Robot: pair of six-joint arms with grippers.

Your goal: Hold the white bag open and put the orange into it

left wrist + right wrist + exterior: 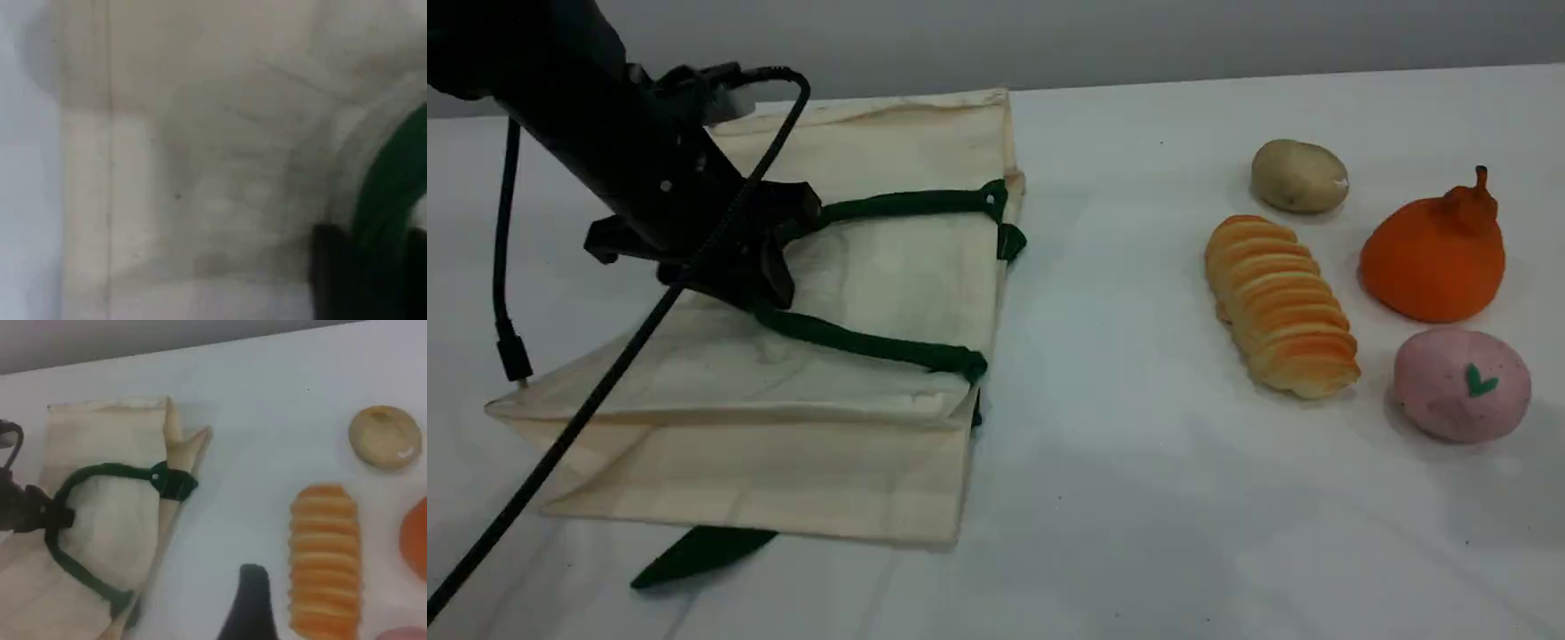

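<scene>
Currently: left gripper at the bag handle, orange still on the table

Starting at the left, we see the left gripper point(769, 267) down on the white bag point(871, 276), which lies flat on the table point(1138, 498) on its left half. The gripper sits at the bend of the dark green rope handle point(854, 340), and the rope runs out from its tip both ways toward the green patches at the bag's right edge. In the left wrist view the black fingertip point(340, 280) is right against the green rope point(393, 180) over cream canvas point(200, 167). The picture is blurred, so we cannot tell whether the jaws are clenched on the rope or just around it. A black cable point(596, 391) hangs from the arm across the bag's front. A second green strap point(703, 551) pokes out from under the bag's near edge.

Moving right, bare table, then four toy foods in a group, well apart from the bag. We see the ridged bread loaf point(1280, 307) nearest the bag, a potato point(1298, 176) behind it, the orange point(1436, 249) further right with its stem knob up, and a pink ball point(1463, 384) with a green leaf mark in front of the orange. The orange touches nothing but the table.

The right gripper point(250, 607) shows only in its own wrist view, one dark fingertip above the table between bag and loaf; its jaws are shut and hold nothing.
</scene>
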